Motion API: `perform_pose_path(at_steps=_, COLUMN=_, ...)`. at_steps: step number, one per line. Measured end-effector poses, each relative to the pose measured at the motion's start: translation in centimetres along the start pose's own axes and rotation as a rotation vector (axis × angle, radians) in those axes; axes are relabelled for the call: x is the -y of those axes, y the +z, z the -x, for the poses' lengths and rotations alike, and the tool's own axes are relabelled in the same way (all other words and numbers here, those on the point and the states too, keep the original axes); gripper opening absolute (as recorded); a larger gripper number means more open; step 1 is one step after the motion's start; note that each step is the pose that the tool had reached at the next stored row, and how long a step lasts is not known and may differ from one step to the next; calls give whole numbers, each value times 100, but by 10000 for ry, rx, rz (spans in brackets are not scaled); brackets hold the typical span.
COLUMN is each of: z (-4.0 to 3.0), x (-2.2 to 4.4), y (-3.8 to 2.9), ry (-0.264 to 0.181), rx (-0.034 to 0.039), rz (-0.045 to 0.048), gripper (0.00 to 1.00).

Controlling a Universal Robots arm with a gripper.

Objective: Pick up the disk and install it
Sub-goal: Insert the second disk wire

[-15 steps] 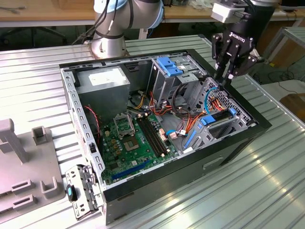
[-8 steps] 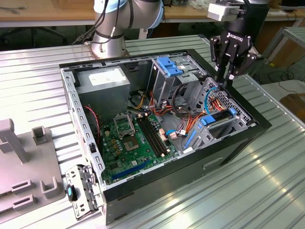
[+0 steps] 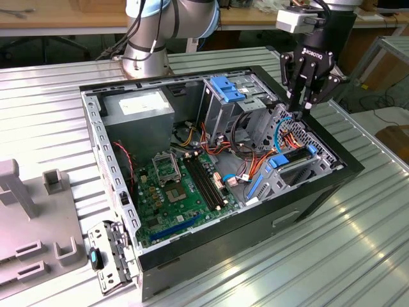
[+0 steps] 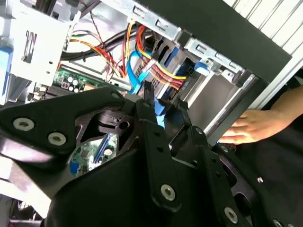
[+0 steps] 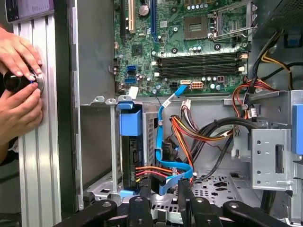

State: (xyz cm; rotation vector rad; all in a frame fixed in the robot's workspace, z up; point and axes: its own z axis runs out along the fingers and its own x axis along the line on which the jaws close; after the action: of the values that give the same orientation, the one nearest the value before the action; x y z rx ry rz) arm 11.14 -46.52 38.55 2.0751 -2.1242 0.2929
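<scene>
Install step appears under way or nearly done: the disk [image 5: 131, 156] sits upright in its bay at the front of the computer case [image 3: 319, 192], blue rail [image 3: 291, 157] uppermost, cables [image 5: 161, 172] running to its end. The tool [image 3: 300, 109] hangs just above the bay among the wiring; fingers [image 5: 184, 189] look slightly parted with the blue cable's end between them. Whether the disk is fully seated cannot be judged. A person's hands [image 5: 16, 90] hold a black round object at the counter [image 3: 358, 256] edge beside the case.
</scene>
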Motion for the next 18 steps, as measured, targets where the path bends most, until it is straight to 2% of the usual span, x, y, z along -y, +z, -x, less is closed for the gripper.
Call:
perform_pose_path(at_steps=3, z=1, x=7, y=0, ry=2, rx=-6, rz=1, gripper=35)
perform_pose_path(at_steps=4, z=0, x=7, y=0, ry=1, rx=-7, rz=1, gripper=28)
perform_pose_path(at_steps=6, z=0, x=7, y=0, ry=1, rx=-9, rz=1, gripper=28)
perform_pose_path(at_steps=8, z=0, x=7, y=0, ry=1, rx=-9, rz=1, gripper=15)
perform_pose_path(at_steps=15, z=0, x=7, y=0, ry=1, rx=-10, rz=1, gripper=15)
perform_pose_path(at_steps=17, z=0, x=7, y=1, ry=0, rx=-10, rz=1, gripper=16)
perform_pose_path(at_steps=18, z=0, x=7, y=1, ry=1, rx=-13, rz=1, gripper=22)
